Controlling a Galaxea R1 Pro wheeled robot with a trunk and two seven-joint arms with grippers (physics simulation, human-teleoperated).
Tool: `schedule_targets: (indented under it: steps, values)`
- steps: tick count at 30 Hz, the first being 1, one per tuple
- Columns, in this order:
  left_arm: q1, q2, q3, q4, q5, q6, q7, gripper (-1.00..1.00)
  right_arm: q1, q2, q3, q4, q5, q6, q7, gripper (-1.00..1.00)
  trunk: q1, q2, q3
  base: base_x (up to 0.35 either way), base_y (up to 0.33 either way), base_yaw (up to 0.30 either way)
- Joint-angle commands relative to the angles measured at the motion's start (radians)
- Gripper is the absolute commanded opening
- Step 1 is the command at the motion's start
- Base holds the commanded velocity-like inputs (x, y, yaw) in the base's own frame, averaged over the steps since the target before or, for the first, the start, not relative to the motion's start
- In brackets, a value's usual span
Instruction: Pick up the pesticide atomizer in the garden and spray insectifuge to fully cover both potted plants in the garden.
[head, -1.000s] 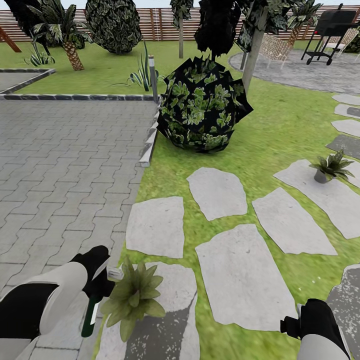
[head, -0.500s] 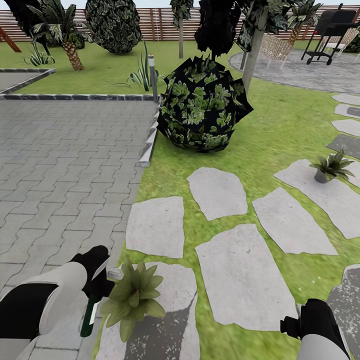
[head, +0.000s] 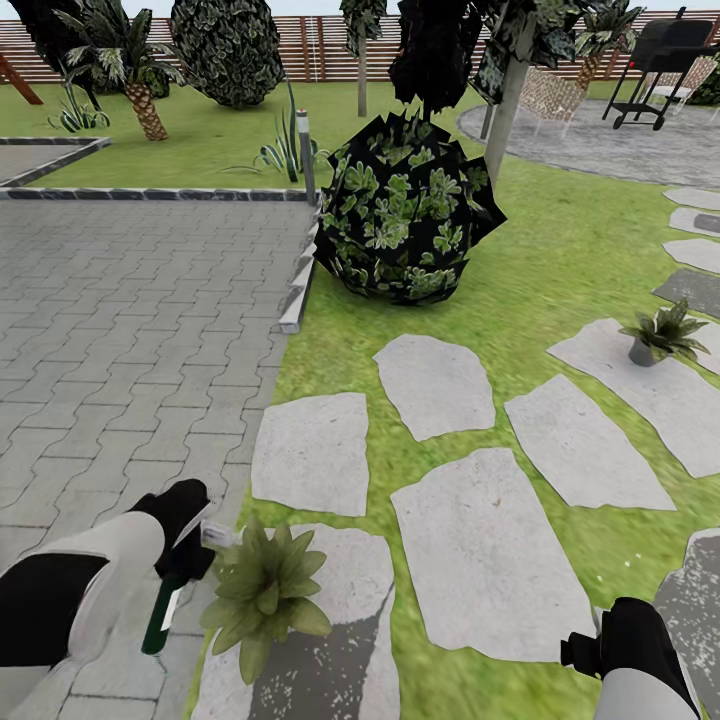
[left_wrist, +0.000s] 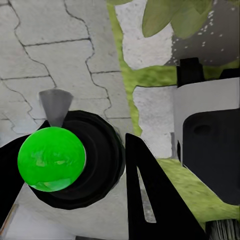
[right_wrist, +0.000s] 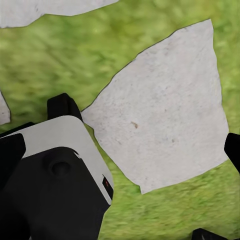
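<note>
The lawn carries grey stepping stones beside the grey paving. One potted plant sits on the nearest stone; another potted plant sits on a stone farther right of the paving.

Location: residential garden. Indicators: lawn with stepping stones, block paving, round bush, palm, slatted wooden fence at the boundary, barbecue grill and chair on a paved circle.
</note>
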Motion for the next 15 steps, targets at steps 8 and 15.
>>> schedule_targets:
  steps: [8, 15]
  values:
    - [0.011, 0.006, 0.003, -0.003, 0.005, 0.002, -0.011, -1.0, -0.001, 0.001, -0.004, -0.002, 0.011, -0.001, 0.01, 1.0, 0.0, -0.001, -0.001, 0.0, 0.0, 0.0]
    - [0.102, 0.0, 0.005, 0.003, 0.01, 0.002, -0.013, -1.0, -0.001, 0.001, -0.004, -0.002, 0.011, -0.001, 0.01, 1.0, 0.0, -0.001, -0.001, 0.0, 0.0, 0.0]
